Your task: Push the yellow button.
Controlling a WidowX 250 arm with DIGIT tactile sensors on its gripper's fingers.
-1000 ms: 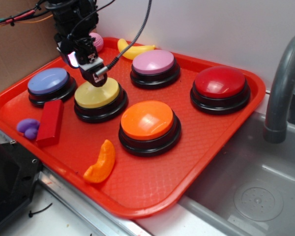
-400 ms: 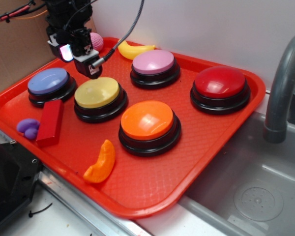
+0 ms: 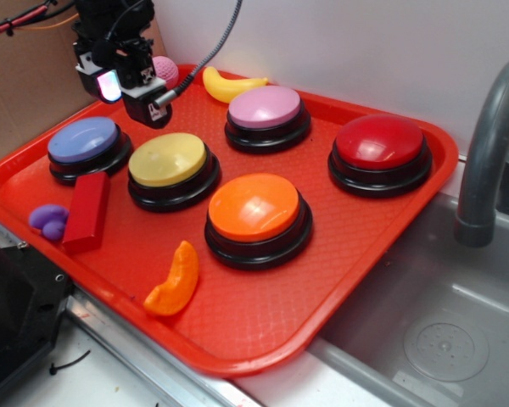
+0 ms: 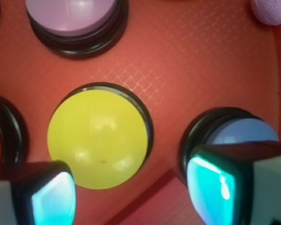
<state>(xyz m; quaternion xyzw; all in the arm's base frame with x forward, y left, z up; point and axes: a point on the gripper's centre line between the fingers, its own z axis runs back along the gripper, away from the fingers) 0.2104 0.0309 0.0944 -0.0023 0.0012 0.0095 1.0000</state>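
Note:
The yellow button [image 3: 168,159], a pale-yellow dome on a black ring, sits left of centre on the red tray [image 3: 263,309]. My gripper [image 3: 141,108] hangs in the air above the tray's back left, behind the button and clear of it. In the wrist view the yellow button [image 4: 97,138] lies below and ahead of the gripper [image 4: 131,197]. The two cyan-lit fingertips [image 4: 54,199] stand wide apart, open, with nothing between them.
The tray also holds an orange button [image 3: 256,208], blue button [image 3: 85,140], pink button [image 3: 265,108] and red button [image 3: 379,142]. Toys: banana [image 3: 232,85], red block [image 3: 86,212], purple piece [image 3: 49,220], orange slice [image 3: 176,280], pink ball [image 3: 164,69]. A sink [image 3: 441,331] and faucet [image 3: 492,144] are at right.
The gripper, which sat on the yellow button's cap a second ago, has lifted off and moved up and back-left. The button and toys have not moved.

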